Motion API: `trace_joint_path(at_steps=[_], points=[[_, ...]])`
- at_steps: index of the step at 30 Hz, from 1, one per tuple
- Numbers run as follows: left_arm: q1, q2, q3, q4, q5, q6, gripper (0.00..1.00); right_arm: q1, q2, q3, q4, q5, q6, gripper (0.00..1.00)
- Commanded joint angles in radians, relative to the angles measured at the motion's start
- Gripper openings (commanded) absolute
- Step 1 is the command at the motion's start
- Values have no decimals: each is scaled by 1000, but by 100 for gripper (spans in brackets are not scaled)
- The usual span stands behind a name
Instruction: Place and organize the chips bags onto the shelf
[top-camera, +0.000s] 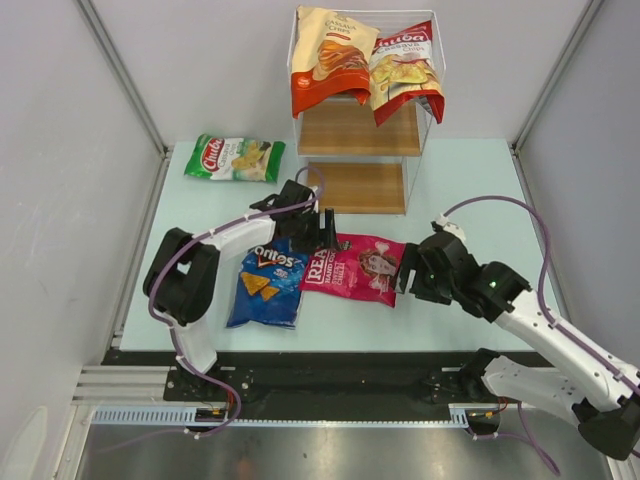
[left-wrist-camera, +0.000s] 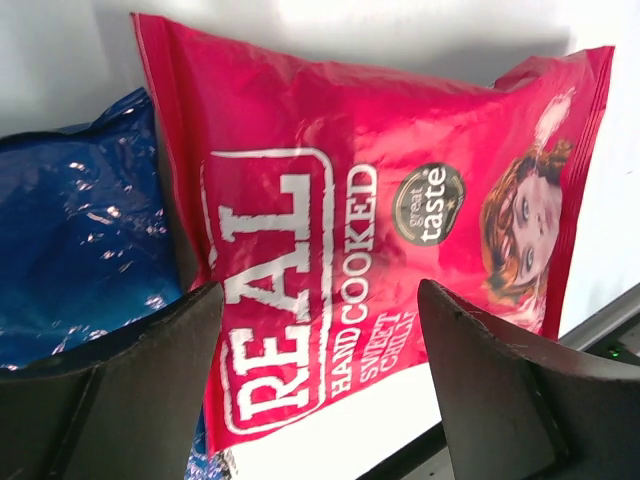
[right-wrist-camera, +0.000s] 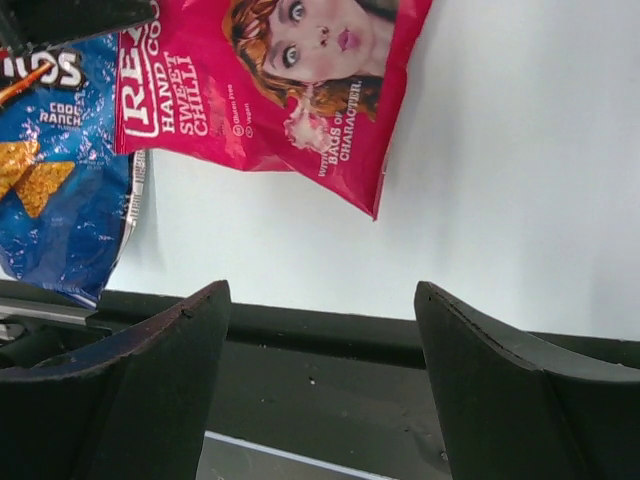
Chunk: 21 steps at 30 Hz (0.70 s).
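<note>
L hand (left-wrist-camera: 320, 290) over pink Real bag (left-wrist-camera: 350, 180), long axis L-R

Top external: fixed high above and behind both arm bases, facing forward and down, far enough back to take in the whole pale mint table top (top-camera: 470, 300) and the stepped white-wire shelf with wooden boards (top-camera: 355, 185) at the far side.

Left wrist: very close over the glossy pink Real crisp bag (left-wrist-camera: 330, 230), looking out between the left gripper's black fingers (left-wrist-camera: 110, 390), with the glossy blue Doritos bag (left-wrist-camera: 80, 250) at the left edge.

Right wrist: farther back, looking between the right gripper's black fingers (right-wrist-camera: 500, 390) over the dark rail (right-wrist-camera: 330, 340) along the table's edge.

Shared by all three: the pink bag and the blue bag beside it.
</note>
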Motion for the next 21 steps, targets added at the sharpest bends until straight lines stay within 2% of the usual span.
trace_joint_path(at_steps=[1, 6, 14, 21], points=[[0, -60, 44, -57, -40, 57, 84, -62, -58, -52, 27, -57, -5, 80], [0, -81, 18, -61, -54, 42, 84, -112, -40, -86, 56, -101, -37, 79], [2, 0, 18, -54, -77, 95, 84, -181, -40, -115, 84, -151, -74, 79], [2, 72, -19, 60, 110, 88, 83, -244, -63, -124, 35, -166, -81, 79]])
